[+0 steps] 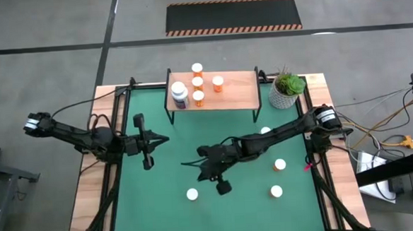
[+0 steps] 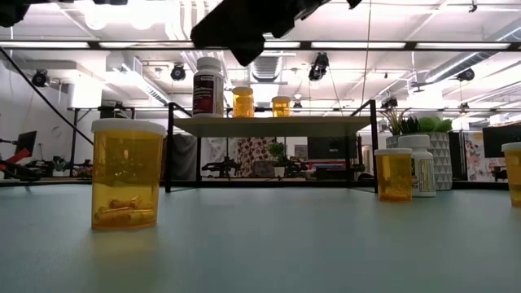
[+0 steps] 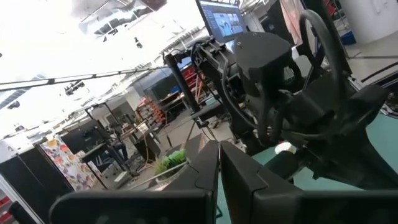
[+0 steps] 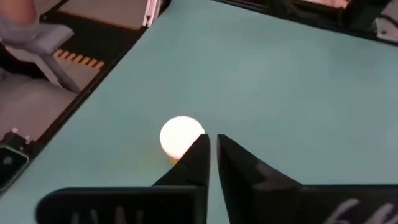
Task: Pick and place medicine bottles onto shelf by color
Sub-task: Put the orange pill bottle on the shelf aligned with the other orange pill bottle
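My right gripper [image 4: 212, 149] hung pinched shut, holding nothing — the orange bottle [image 4: 180, 137] stood upright on the green mat [image 4: 298, 93] just under my fingertips, a bit aside.

Right gripper [image 1: 193, 163] mid-table, fingers [image 4: 196, 158] closed, left gripper [image 1: 164, 139] fingers together, pointing right

Overhead and table-level views sharing the shelf [image 1: 212, 91]; wrist cameras close, the left's perhaps room-facing.
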Controlling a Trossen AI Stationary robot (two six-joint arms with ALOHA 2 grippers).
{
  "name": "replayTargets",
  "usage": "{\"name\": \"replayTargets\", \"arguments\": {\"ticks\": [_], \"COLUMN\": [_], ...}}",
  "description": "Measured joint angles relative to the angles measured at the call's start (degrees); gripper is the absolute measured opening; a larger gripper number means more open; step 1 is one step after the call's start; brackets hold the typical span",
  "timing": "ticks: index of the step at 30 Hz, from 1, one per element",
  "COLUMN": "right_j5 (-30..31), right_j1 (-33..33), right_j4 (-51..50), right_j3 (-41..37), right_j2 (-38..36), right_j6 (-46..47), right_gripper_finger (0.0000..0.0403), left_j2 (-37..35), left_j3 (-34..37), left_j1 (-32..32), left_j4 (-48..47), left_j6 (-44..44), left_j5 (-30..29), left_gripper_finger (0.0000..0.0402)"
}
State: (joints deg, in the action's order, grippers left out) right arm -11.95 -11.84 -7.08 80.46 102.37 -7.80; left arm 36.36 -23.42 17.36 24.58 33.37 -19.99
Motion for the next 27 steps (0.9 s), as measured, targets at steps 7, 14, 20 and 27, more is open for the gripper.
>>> {"name": "replayTargets", "arguments": {"ticks": [7, 14, 20, 27], "right_j5": [3.5, 9.4, 8.7, 3.7], "right_j1": [-1.9, -4.3, -4.0, -4.1], "right_j4": [2.9, 5.8, 8.4, 18.8], "right_j3": [-1.0, -1.1, -1.1, -1.1], "right_j2": [0.7, 5.6, 9.2, 16.3], "right_j6": [3.9, 1.5, 5.3, 6.5], "right_gripper_finger": [0.012, 0.0274, 0.0352, 0.0361], "left_j2": [1.1, 1.0, 1.3, 2.2], "left_j3": [0.0, 0.0, 0.1, 0.1], "left_j1": [0.0, 0.0, 0.0, 0.0], "left_j4": [0.5, 0.5, 0.4, 0.4], "left_j6": [-1.5, -1.5, -1.6, -1.6], "left_j5": [0.2, 0.2, 0.2, 0.3], "left_gripper_finger": [0.0, 0.0, 0.0, 0.0]}}
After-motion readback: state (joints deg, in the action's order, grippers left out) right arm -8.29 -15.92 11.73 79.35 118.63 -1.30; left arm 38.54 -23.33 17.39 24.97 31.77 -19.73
